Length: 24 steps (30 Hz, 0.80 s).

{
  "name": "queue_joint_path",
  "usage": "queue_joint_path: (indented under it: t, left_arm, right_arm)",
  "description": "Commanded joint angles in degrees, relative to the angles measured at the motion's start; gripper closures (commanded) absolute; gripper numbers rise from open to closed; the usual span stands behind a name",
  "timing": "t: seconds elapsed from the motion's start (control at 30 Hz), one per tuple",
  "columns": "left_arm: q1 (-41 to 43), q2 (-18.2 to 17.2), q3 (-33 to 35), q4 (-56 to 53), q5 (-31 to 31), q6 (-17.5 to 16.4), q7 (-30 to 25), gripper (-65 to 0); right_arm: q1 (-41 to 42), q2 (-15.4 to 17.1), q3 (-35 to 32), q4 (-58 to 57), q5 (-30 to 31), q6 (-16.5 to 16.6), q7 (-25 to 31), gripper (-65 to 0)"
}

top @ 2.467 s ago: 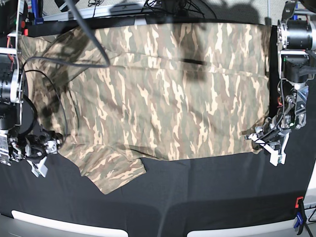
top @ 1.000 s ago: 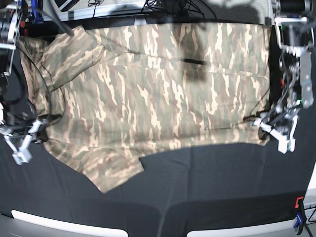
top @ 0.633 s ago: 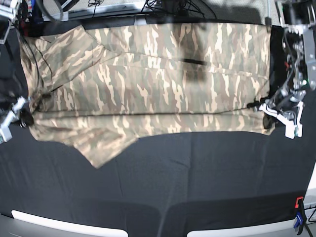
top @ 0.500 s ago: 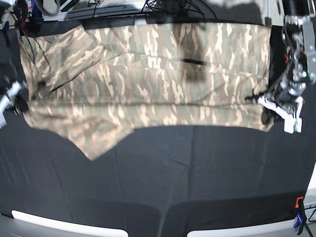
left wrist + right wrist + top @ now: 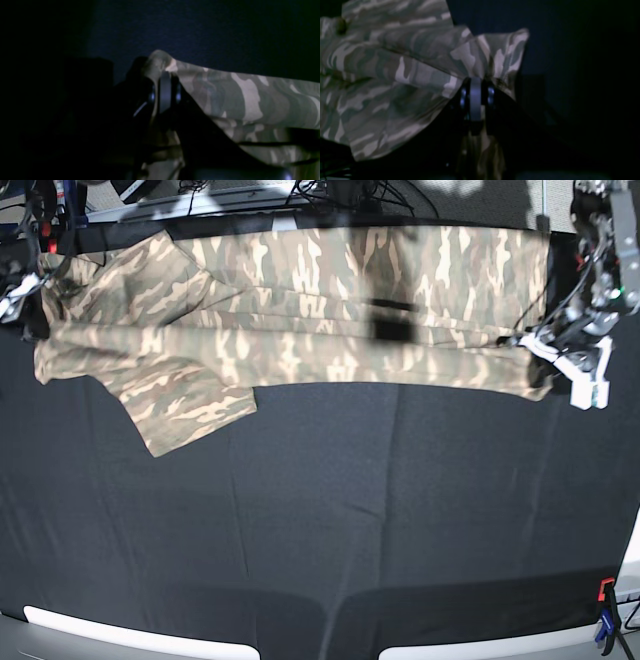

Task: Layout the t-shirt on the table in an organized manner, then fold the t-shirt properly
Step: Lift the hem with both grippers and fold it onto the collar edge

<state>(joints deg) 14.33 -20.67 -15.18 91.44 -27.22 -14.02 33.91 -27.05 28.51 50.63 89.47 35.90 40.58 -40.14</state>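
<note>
The camouflage t-shirt (image 5: 330, 300) lies in a long band along the far side of the black table (image 5: 350, 530). Its near edge is lifted and drawn toward the far side. One sleeve (image 5: 190, 405) hangs toward me at the left. My left gripper (image 5: 535, 350), at the base view's right, is shut on the shirt's corner. The left wrist view shows that gripper (image 5: 163, 75) pinching the fabric (image 5: 237, 95) above the table. My right gripper (image 5: 30, 295), at the far left, is shut on the shirt's other end. The right wrist view shows this gripper (image 5: 475, 83) with the cloth (image 5: 395, 75) bunched around it.
A red-and-black clamp (image 5: 605, 620) sits at the table's near right corner. Cables and equipment (image 5: 330, 195) run along the far edge behind the shirt. A white strip (image 5: 130, 635) lines the front edge.
Both grippers have moved away from me toward the far edge, each holding the shirt. The near half has been carried over the far half, so the shirt is a narrower band.
</note>
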Motion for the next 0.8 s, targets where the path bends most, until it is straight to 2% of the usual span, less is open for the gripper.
queue_joint_path:
  t: [0.0, 0.1, 0.23, 0.5, 0.6, 0.63, 0.67, 0.73, 0.77]
  left_arm:
    - [0.61, -1.09, -1.68, 1.81, 0.11, 0.72, -1.31, 0.0]
    - [3.41, -1.09, -3.67, 4.24, 0.11, 0.61, -1.38, 0.0]
    - [5.03, -1.07, -3.87, 4.44, 0.15, -1.2, -1.75, 0.0]
    - [5.7, -1.11, -3.87, 4.44, 3.37, -1.18, -0.55, 0.0]
    - [5.68, -1.14, -3.87, 4.44, 3.34, -1.22, 0.44, 0.0]
    - [5.68, -1.14, -3.87, 4.44, 3.34, -1.22, 0.39, -5.1]
    - [5.66, -1.16, -3.87, 4.46, 3.34, -1.22, 0.42, -14.2]
    - [5.62, -1.29, -3.87, 4.5, 3.39, -1.22, 0.39, -29.8]
    - [5.62, -1.29, -3.91, 4.7, 3.41, -1.22, 0.42, -34.0]
  right_arm:
    - [-0.31, 0.96, 0.83, 0.94, 0.31, -0.58, 1.25, 0.0]
    - [-0.63, -0.42, 0.83, 0.94, 0.04, -0.58, 1.07, 0.0]
    - [-0.59, -1.84, 0.59, 0.94, -1.49, -0.58, 1.09, 0.0]
    - [-0.57, -2.16, -0.61, 0.9, -4.42, -0.58, 1.05, -0.6]
    - [0.33, -2.14, -0.94, 0.9, -3.65, -0.58, 1.07, -21.9]
    - [0.98, -2.1, -0.94, 0.9, -2.91, -0.58, 1.07, -27.3]
    - [1.6, -1.84, -0.94, 0.9, -2.1, -0.58, 0.87, -30.7]
    - [3.1, -0.83, -0.94, 0.92, 0.81, -0.58, -1.51, -31.7]
    - [4.09, -0.13, -0.94, 0.92, 2.21, -0.58, -3.43, -31.7]
